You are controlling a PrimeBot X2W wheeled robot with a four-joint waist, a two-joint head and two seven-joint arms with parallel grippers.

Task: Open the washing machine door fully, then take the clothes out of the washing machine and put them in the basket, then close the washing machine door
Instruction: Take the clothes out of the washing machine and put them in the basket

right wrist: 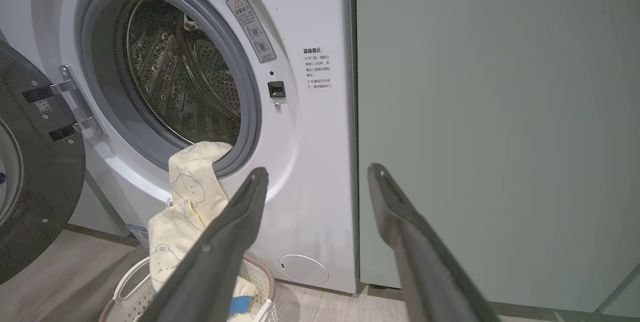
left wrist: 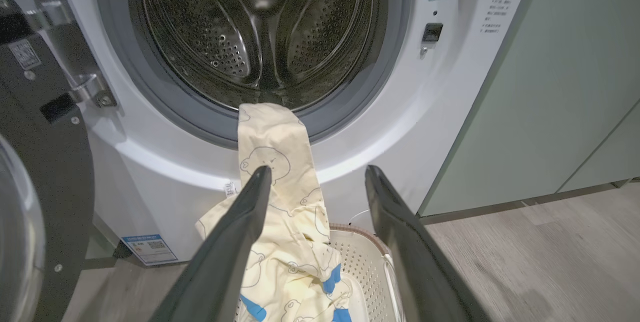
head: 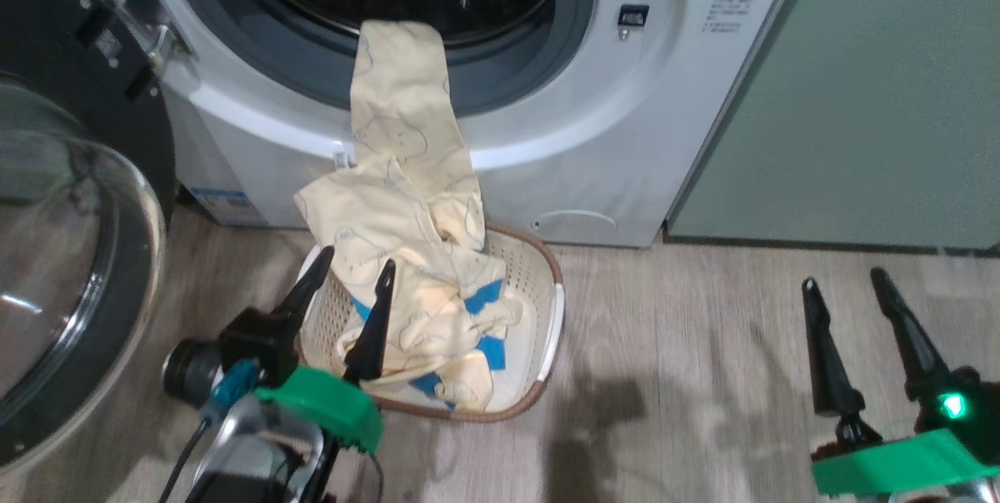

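The white washing machine (head: 609,151) stands with its door (head: 70,269) swung wide to the left. Pale-yellow clothes (head: 406,198) with a blue piece hang from the grey drum ring down into the cream basket (head: 547,284) on the floor in front. One end still lies over the ring (left wrist: 272,122); the drum (left wrist: 260,37) behind looks bare. My left gripper (head: 361,269) hovers open over the basket's left side, fingers just before the cloth, holding nothing. My right gripper (head: 844,281) stands open above the floor at the lower right. The right wrist view shows the clothes (right wrist: 192,187) and basket (right wrist: 125,292).
Pale green cabinets (head: 859,97) stand right of the washer. Wood floor (head: 687,347) stretches between basket and right gripper. The open door's glass bowl (head: 55,253) bulges out at the left, close to my left arm.
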